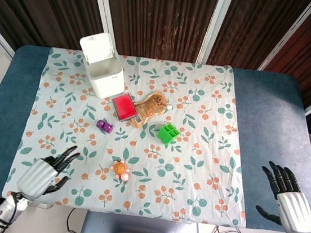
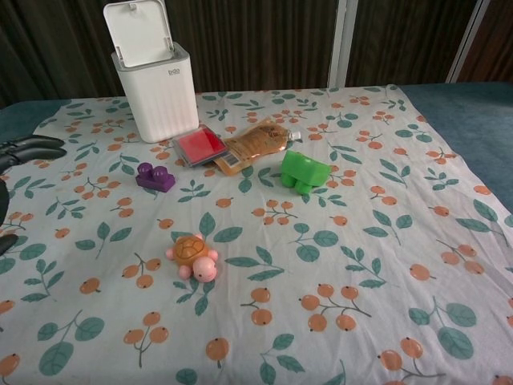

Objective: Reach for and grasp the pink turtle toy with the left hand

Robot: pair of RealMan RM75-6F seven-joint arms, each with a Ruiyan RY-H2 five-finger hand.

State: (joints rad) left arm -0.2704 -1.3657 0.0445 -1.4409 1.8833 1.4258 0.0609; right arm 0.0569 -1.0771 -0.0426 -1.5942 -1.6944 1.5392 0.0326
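Floral tablecloth (image 1: 212, 118) carries white bin (image 1: 102, 64), lid raised, interior not visible. Pink turtle toy (image 1: 120, 170) lies free. Left hand (image 1: 46, 171) and right hand (image 1: 287, 195): fingers apart, empty.

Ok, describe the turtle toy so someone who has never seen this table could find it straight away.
Start at the white bin at the far left of the floral cloth and come toward the near edge, past the purple block. The pink turtle toy sits alone there, right of the left hand. It is the only pink animal figure, with an orange-brown shell.
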